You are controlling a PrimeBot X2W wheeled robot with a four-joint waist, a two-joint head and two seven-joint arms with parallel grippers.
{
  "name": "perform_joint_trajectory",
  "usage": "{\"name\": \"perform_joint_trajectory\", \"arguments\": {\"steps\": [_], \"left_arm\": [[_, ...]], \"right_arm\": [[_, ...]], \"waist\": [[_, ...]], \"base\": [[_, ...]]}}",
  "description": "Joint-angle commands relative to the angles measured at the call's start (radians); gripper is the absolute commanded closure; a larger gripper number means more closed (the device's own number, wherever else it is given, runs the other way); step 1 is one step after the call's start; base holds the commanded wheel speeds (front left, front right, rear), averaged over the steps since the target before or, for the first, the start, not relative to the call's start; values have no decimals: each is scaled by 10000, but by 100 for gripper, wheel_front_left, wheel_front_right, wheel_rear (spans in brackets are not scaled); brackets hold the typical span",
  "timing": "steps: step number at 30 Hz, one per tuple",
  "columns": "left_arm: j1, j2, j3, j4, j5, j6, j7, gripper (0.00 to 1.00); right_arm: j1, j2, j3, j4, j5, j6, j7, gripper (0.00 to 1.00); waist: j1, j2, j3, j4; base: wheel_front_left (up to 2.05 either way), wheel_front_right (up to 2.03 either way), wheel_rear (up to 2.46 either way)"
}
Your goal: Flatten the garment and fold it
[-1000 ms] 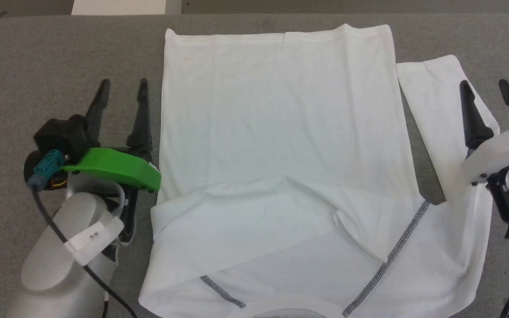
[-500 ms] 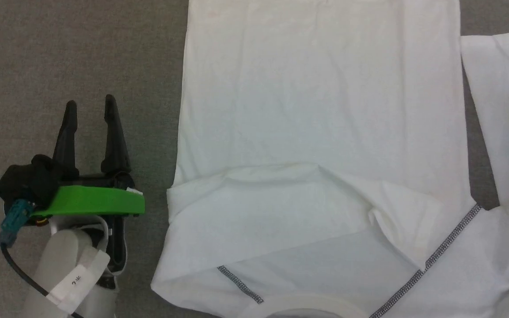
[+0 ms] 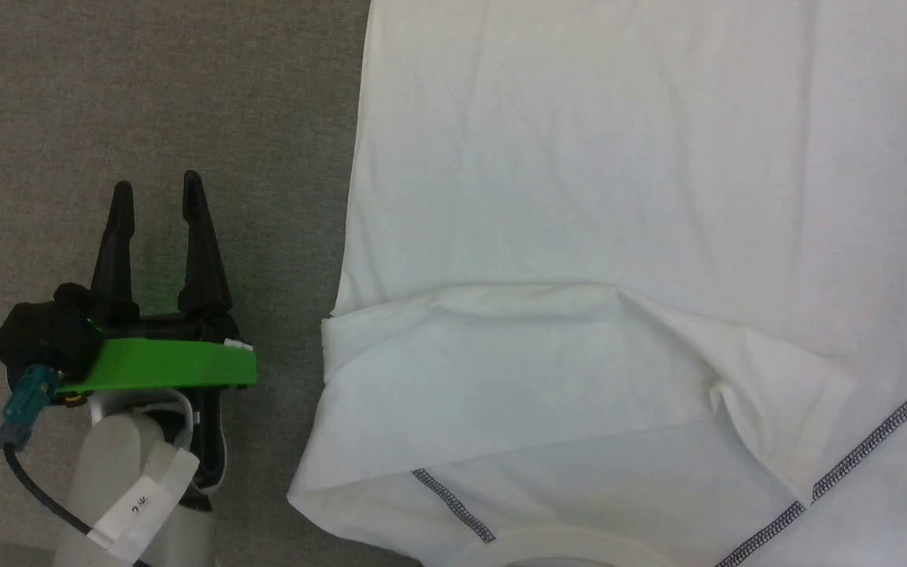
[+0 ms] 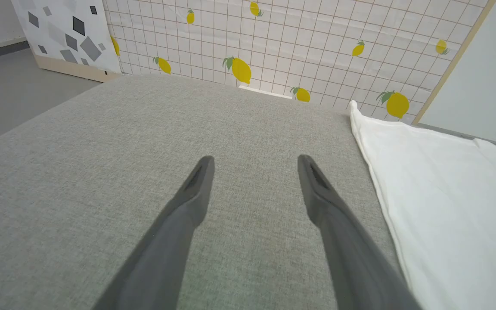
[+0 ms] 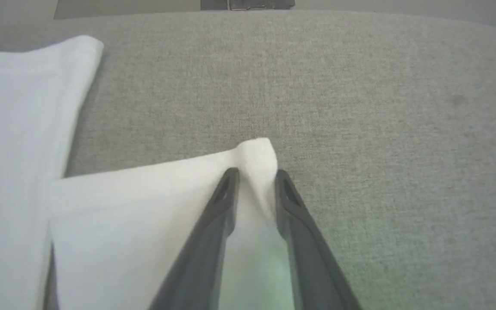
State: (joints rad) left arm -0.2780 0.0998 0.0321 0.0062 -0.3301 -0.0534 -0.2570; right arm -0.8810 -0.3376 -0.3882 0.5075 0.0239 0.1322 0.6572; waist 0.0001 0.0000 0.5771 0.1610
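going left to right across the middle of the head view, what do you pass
left gripper → strip of bare grey surface → garment

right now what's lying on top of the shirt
One sleeve of the shirt lies folded across its body, its upper edge slightly raised. The fabric beneath that sleeve is covered, so any wrinkles there cannot be seen.
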Motion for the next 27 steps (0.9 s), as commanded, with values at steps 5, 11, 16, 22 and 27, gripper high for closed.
{"name": "perform_joint_trajectory", "arguments": {"steps": [5, 11, 16, 22, 27], "left_arm": [[103, -187, 238, 259, 339, -239, -47, 0], [402, -260, 342, 707, 553, -379, -47, 0], [714, -308, 392, 1017, 603, -431, -47, 0], [1185, -340, 438, 1239, 682, -465, -47, 0], [1456, -360, 429, 1370, 740, -472, -47, 0]], "right_arm": [[788, -100, -216, -702, -134, -15, -607, 100], [1880, -219, -768, -1981, -137, -15, -1467, 100], [3030, -116, -1425, -3488, -30, -15, -1484, 100], [4396, 590, -1552, -5855, 551, -15, -1128, 100], [5445, 1203, -724, -8096, 982, -15, -493, 100]], "waist": [[-1, 0, -543, -234], [-1, 0, -1553, -557], [-1, 0, -2418, -776], [-1, 0, -3276, -957], [-1, 0, -3774, -951]], "base": [[0, 0, 0], [0, 0, 0], [0, 0, 0], [0, 0, 0], [0, 0, 0]]}}
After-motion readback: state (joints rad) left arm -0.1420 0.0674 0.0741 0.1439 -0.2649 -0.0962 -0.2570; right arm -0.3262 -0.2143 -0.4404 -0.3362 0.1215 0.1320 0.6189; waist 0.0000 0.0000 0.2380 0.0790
